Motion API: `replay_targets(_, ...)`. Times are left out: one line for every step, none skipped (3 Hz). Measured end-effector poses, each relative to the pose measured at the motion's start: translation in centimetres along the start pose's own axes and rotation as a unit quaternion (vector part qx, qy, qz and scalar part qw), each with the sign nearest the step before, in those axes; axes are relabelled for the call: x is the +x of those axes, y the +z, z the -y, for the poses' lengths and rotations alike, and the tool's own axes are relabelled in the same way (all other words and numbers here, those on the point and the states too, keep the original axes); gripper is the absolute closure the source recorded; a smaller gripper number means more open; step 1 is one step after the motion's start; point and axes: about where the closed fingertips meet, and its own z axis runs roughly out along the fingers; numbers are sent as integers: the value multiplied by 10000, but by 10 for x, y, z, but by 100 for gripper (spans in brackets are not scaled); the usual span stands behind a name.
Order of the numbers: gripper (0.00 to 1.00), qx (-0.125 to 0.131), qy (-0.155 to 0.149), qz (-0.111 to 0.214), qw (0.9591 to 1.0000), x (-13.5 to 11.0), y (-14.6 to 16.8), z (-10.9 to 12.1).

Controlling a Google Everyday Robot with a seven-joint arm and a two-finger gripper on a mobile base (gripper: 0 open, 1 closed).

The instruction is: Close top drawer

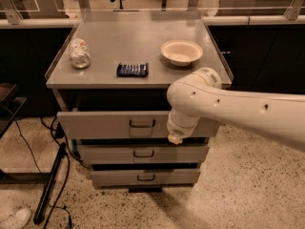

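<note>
Camera view: the top drawer (109,124) is seen pulled out from under the grey cabinet top (143,37), with a dark gap above its front panel. The gripper (175,138) is placed at 4 o'clock of the drawer handle (142,123), over the panel's lower edge; how its grip stands cannot be told. On the top are seen a can (80,53) on its side at 10 o'clock, a dark blue packet (133,69) near centre and a bowl (181,52) at 2 o'clock. Their labels cannot be read.

The tabletop (143,37) carried a tipped can (79,53) (far left), a dark packet (132,69) and a pale bowl (181,52); the gripper (175,138) hung below its front edge.
</note>
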Motion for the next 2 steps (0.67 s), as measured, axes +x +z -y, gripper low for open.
replay_targets(100, 234, -191, 44, 9995, -27, 9, 36)
replay_targets(100, 267, -207, 18, 9994, -30, 13, 41)
